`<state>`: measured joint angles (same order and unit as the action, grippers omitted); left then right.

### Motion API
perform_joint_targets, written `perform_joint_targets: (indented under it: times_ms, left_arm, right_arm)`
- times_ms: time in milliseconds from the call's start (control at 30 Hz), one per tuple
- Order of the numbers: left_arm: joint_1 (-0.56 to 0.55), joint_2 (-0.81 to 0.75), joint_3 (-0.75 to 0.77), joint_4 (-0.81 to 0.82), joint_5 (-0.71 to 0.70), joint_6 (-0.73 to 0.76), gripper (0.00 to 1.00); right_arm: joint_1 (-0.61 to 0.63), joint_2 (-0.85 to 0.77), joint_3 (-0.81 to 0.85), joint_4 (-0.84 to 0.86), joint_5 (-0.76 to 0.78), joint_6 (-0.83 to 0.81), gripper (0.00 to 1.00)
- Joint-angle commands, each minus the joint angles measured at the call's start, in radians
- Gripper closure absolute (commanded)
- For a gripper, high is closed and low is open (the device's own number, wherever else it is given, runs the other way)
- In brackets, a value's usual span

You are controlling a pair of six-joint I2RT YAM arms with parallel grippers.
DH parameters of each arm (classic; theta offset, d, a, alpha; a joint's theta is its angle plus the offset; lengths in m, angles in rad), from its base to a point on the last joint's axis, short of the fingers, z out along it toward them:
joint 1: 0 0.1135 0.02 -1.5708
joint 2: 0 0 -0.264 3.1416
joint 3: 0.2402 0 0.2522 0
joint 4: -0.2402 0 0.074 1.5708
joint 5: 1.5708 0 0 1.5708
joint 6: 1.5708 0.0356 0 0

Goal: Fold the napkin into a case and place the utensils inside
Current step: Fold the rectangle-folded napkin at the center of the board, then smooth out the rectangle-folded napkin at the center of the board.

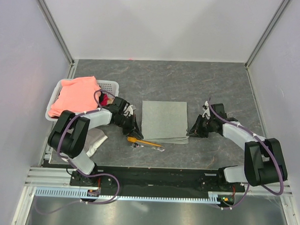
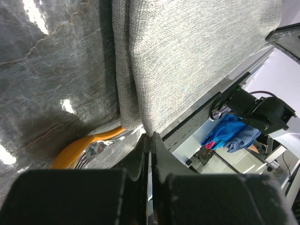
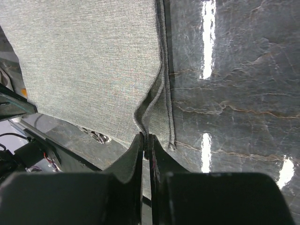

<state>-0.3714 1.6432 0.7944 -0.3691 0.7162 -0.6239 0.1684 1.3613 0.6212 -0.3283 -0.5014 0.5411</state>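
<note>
From above, the folded napkin (image 1: 164, 120) lay on the worktop (image 1: 215, 85), with the spoon (image 1: 143, 141) and fork (image 1: 157, 148) by its near-left edge. Left wrist: the left gripper (image 2: 150, 140) pinched a near corner. Right wrist: the right gripper (image 3: 146, 138) pinched the other. The cloth looked thin and limp, so the corners probably gave the best hold.

Matt woven grey napkin (image 3: 84, 61); glossy stone-look table (image 3: 234, 70); perhaps plastic spoon (image 2: 75, 147)

Bright, even overhead light fills the top view, with soft shadows close under the arms. In the wrist views the dark counter (image 3: 234, 117) throws back hard white glare streaks. The napkin (image 2: 187, 56) weave is sharp. The left end effector (image 2: 149, 140) and the right end effector (image 3: 146, 140) loom dark and blurred.
</note>
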Motion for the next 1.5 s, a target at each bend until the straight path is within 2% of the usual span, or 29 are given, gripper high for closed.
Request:
perform_joint_targets:
  times_ms: [0, 167, 200, 233, 300, 367, 400, 500, 567, 700, 767, 800, 867, 900, 1000, 1067, 1133, 1300, 1467]
  left_arm:
    - [-0.008, 0.02, -0.004, 0.015, -0.024, -0.019, 0.98]
    - [-0.006, 0.02, -0.017, 0.01, -0.058, -0.019, 0.95]
    - [-0.008, 0.018, -0.012, -0.004, -0.07, -0.017, 0.93]
    - [-0.008, 0.014, -0.008, -0.013, -0.08, -0.013, 0.84]
    - [-0.006, -0.026, 0.008, -0.04, -0.102, -0.008, 0.76]
    - [-0.006, -0.071, 0.022, -0.088, -0.124, -0.007, 0.63]
    - [-0.006, -0.091, 0.043, -0.106, -0.158, -0.005, 0.54]
    - [-0.008, -0.16, 0.092, -0.151, -0.198, -0.003, 0.53]
    - [-0.008, -0.166, 0.112, -0.116, -0.175, -0.025, 0.57]
    - [-0.033, -0.06, 0.144, 0.012, -0.051, -0.082, 0.82]
    - [-0.072, 0.015, 0.158, 0.022, -0.049, -0.079, 0.85]
    - [-0.081, 0.035, 0.163, 0.027, -0.046, -0.08, 0.88]
    - [-0.089, 0.087, 0.163, 0.033, -0.07, -0.071, 0.9]
    - [-0.087, 0.101, 0.157, 0.033, -0.087, -0.071, 0.91]
    - [-0.086, 0.147, 0.16, 0.033, -0.17, -0.05, 0.92]
    - [-0.077, 0.193, 0.175, 0.029, -0.22, -0.028, 0.92]
    - [-0.07, 0.266, 0.213, 0.016, -0.221, -0.03, 0.94]
    - [-0.064, 0.34, 0.311, 0.012, -0.257, -0.03, 0.94]
    - [-0.061, 0.357, 0.42, -0.077, -0.354, 0.019, 0.93]
  right_arm:
    - [0.002, 0.024, -0.015, 0.054, 0.026, -0.021, 1.0]
    - [0.0, 0.047, -0.023, 0.06, 0.043, -0.036, 1.0]
    - [0.0, 0.047, -0.02, 0.051, 0.041, -0.038, 0.95]
    - [0.002, 0.045, -0.015, 0.04, 0.043, -0.044, 0.88]
    - [0.0, 0.013, 0.008, -0.013, 0.066, -0.072, 0.72]
    - [0.0, -0.037, 0.034, -0.06, 0.118, -0.095, 0.61]
    - [0.002, -0.051, 0.069, -0.108, 0.17, -0.121, 0.51]
    - [0.002, -0.074, 0.138, -0.169, 0.211, -0.147, 0.37]
    - [0.008, -0.064, 0.167, -0.158, 0.196, -0.148, 0.33]
    - [0.048, -0.004, 0.172, -0.06, 0.109, -0.096, 0.34]
    - [0.071, 0.038, 0.144, 0.038, 0.029, -0.04, 0.4]
    - [0.075, 0.053, 0.138, 0.066, 0.02, -0.029, 0.48]
    - [0.079, 0.097, 0.12, 0.147, -0.003, -0.014, 0.56]
    - [0.079, 0.116, 0.118, 0.169, -0.009, -0.012, 0.66]
    - [0.075, 0.185, 0.129, 0.236, -0.005, -0.01, 0.73]
    - [0.066, 0.235, 0.141, 0.245, 0.024, -0.018, 0.75]
    - [0.051, 0.268, 0.138, 0.245, 0.069, -0.023, 0.77]
    - [-0.016, 0.291, 0.083, 0.241, 0.152, -0.024, 0.77]
    - [-0.027, 0.2, 0.049, 0.189, 0.235, -0.041, 0.76]
